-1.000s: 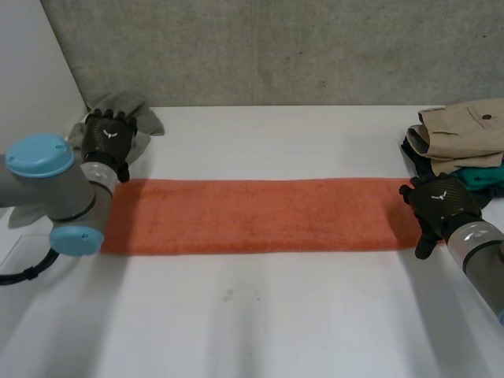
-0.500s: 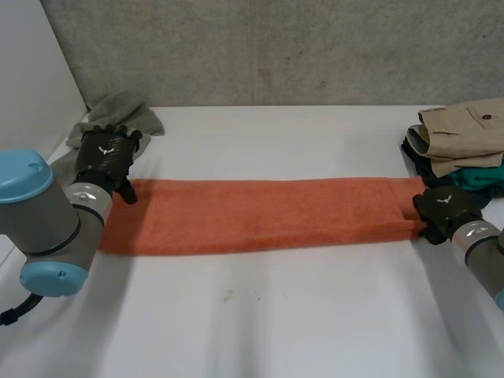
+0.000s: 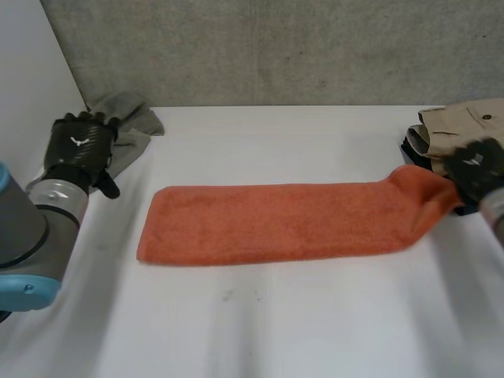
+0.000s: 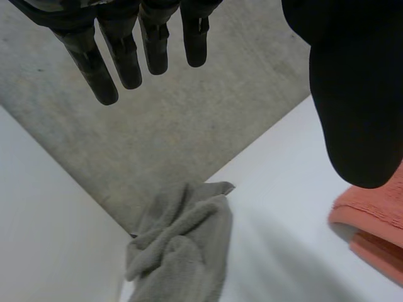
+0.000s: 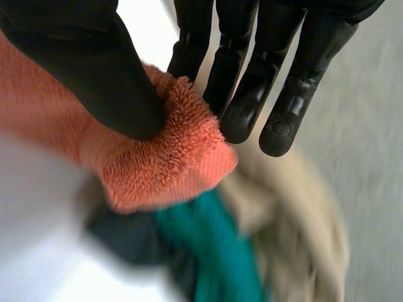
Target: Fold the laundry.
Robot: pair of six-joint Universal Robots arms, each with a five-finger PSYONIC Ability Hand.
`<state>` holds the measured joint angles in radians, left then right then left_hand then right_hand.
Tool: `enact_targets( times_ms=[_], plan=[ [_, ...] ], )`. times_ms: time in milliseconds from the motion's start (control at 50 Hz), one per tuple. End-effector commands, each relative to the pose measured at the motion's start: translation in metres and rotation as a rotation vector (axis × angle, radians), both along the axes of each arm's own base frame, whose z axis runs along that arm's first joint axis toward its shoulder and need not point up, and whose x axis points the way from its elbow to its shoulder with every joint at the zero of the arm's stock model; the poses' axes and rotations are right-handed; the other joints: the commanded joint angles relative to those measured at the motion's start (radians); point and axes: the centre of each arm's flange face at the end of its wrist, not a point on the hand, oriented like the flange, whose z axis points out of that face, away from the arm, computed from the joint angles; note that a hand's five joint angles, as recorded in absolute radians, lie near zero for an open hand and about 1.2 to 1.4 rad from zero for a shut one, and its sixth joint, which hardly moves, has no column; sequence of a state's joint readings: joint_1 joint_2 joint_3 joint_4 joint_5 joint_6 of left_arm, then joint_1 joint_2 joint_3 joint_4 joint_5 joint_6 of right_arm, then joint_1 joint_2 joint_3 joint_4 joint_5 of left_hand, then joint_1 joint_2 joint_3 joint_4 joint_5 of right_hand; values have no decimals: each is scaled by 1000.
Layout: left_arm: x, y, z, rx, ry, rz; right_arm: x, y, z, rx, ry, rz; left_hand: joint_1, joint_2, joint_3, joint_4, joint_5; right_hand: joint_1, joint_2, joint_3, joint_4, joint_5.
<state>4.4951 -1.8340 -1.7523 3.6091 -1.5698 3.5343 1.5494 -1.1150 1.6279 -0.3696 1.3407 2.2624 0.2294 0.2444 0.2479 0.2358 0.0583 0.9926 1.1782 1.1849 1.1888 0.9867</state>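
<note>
right hand (image 5: 94,69) pinches orange towel (image 3: 276,222), right end: thumb grip seen from right wrist | left hand (image 4: 126,56) spread, empty, by grey cloth (image 4: 182,245) | table (image 3: 276,331) open nearside

Setting: robot test lab, not a home — bare white counter (image 3: 260,331); raw grey concrete wall (image 3: 276,47) behind it; plain white side panel (image 3: 31,63); grey arm (image 3: 27,228) with light-blue cap at the counter's near edge; laundry on the counter — orange towel (image 3: 276,220), grey cloth (image 3: 130,126), folded stack (image 3: 457,126).

towel (image 3: 276,222) between rag (image 3: 130,130) (left) and pile (image 3: 461,126)
</note>
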Motion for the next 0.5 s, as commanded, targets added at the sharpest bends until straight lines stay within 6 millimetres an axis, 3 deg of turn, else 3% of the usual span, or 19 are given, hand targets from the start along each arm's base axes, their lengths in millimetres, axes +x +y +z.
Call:
enact_targets(
  times_ms=[20, 100, 120, 160, 180, 240, 260, 340, 400, 420, 480, 500],
  plan=[
    [22, 0, 24, -55, 51, 63, 136, 50, 41, -204, -87, 392, 52, 37, 33, 45, 48, 404, 218, 211, 207, 235],
    [34, 1, 35, -74, 104, 92, 201, 82, 36, -246, -118, 611, 52, 37, 33, 45, 48, 404, 218, 211, 207, 235],
    [37, 1, 36, -76, 113, 99, 234, 101, 33, -266, -137, 715, 52, 37, 33, 45, 48, 404, 218, 211, 207, 235],
    [42, 2, 38, -75, 133, 114, 261, 118, 30, -283, -145, 802, 52, 37, 33, 45, 48, 404, 218, 211, 207, 235],
    [43, 2, 38, -73, 137, 116, 284, 134, 22, -282, -159, 883, 52, 37, 33, 45, 48, 404, 218, 211, 207, 235],
    [44, 5, 33, -53, 140, 117, 309, 149, 3, -272, -167, 958, 52, 37, 33, 45, 48, 404, 218, 211, 207, 235],
    [44, 6, 32, -48, 141, 117, 323, 158, -12, -256, -168, 1010, 52, 37, 33, 45, 48, 404, 218, 211, 207, 235],
    [42, 8, 24, -22, 137, 109, 348, 191, -42, -223, -178, 1128, 52, 37, 33, 45, 48, 404, 218, 211, 207, 235],
    [40, 9, 21, -14, 136, 105, 355, 203, -51, -206, -180, 1159, 52, 37, 33, 45, 48, 404, 218, 211, 207, 235],
    [40, 9, 21, -14, 136, 104, 355, 205, -55, -196, -178, 1160, 52, 37, 33, 45, 48, 312, 126, 119, 115, 143],
    [36, 9, 19, -7, 134, 89, 352, 207, -55, -185, -173, 1153, 20, 4, 1, 13, 16, -739, -925, -931, -935, -908],
    [34, 9, 17, 0, 133, 80, 349, 205, -49, -191, -173, 1122, 19, 4, 1, 13, 16, -818, -1004, -1010, -1014, -987]
  ],
)
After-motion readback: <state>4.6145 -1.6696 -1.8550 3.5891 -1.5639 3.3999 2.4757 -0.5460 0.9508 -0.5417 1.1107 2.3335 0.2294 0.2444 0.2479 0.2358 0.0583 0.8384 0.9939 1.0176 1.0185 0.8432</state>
